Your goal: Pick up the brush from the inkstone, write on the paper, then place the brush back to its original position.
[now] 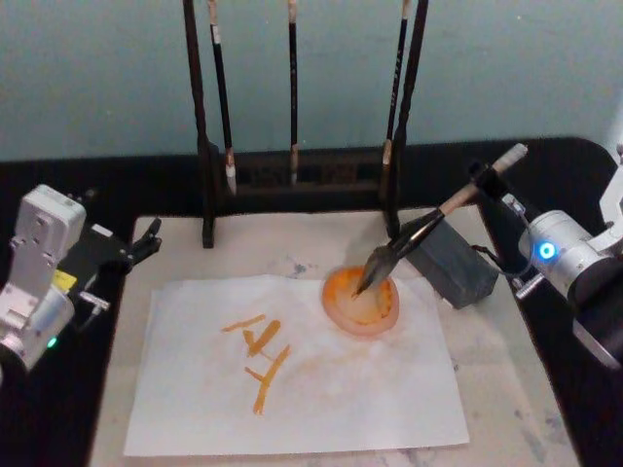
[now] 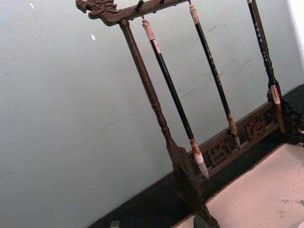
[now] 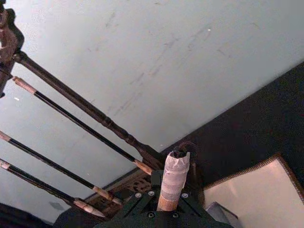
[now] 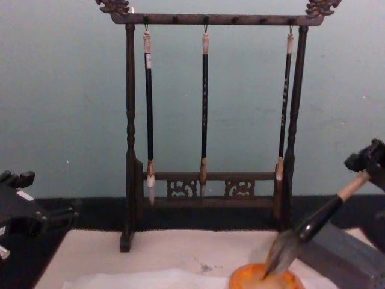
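Brush (image 1: 438, 219): clamped by the upper handle, tilted. The white-wrapped end rises past the fingers (image 1: 477, 173), and the tuft slants down to their left.
Right gripper (image 1: 485, 183): closed around the brush handle, over the table's right side.
Orange dish (image 1: 360, 302): below and left of the fingers, with the brush tip resting in it.
Paper (image 1: 321, 399): white sheet lying flat under the dish, reaching further left from the fingers. It carries orange strokes (image 1: 258, 355).
Inkstone (image 1: 456, 261): grey block directly beneath the fingers, just beside the dish.
Mat (image 1: 506, 389): cream, grey-smudged, lying under the paper and inkstone.
Left gripper (image 1: 146, 238): parked at the mat's left edge, well apart from the brush. It is fully open.
Rack (image 4: 129, 138): dark carved wood beyond the mat, with three thin brushes (image 4: 204, 108) hanging from it.
Table (image 1: 555, 165): black surface.
Wall (image 4: 60, 90): plain pale blue-green.
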`<action>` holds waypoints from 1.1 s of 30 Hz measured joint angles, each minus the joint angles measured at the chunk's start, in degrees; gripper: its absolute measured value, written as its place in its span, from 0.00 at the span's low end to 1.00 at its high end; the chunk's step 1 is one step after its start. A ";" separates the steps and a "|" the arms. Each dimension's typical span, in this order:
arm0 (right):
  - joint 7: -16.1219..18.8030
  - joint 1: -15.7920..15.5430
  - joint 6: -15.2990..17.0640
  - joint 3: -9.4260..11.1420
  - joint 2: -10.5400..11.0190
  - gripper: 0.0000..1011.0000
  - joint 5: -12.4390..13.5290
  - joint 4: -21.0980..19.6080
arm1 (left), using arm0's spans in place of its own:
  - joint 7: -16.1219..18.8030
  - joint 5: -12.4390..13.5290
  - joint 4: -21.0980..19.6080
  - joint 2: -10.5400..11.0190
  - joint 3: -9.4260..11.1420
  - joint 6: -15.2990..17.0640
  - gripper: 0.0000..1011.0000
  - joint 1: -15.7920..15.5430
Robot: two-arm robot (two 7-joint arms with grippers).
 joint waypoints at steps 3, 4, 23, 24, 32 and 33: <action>-0.13 -0.14 -0.23 -0.22 0.26 0.00 0.47 0.36 | 0.00 0.00 0.00 0.00 0.00 0.00 1.00 0.00; -0.19 -0.13 -0.24 -0.29 0.31 0.00 0.62 0.54 | 0.00 0.00 0.00 0.00 0.00 0.00 1.00 0.00; -0.82 2.94 -0.07 -1.89 -0.07 0.00 4.81 6.59 | 0.00 0.00 0.00 0.00 0.00 0.00 1.00 0.00; -0.89 3.04 -0.16 -1.96 -0.12 0.00 4.92 6.76 | 0.00 0.00 0.00 0.00 0.00 0.00 1.00 0.00; -1.46 3.96 -1.29 -2.90 -0.38 0.00 5.87 8.59 | 0.00 0.00 0.00 0.00 0.00 0.00 1.00 0.00; -1.50 4.03 -1.38 -3.00 -0.38 0.00 5.94 8.71 | 0.00 0.00 0.00 0.00 0.00 0.00 1.00 0.00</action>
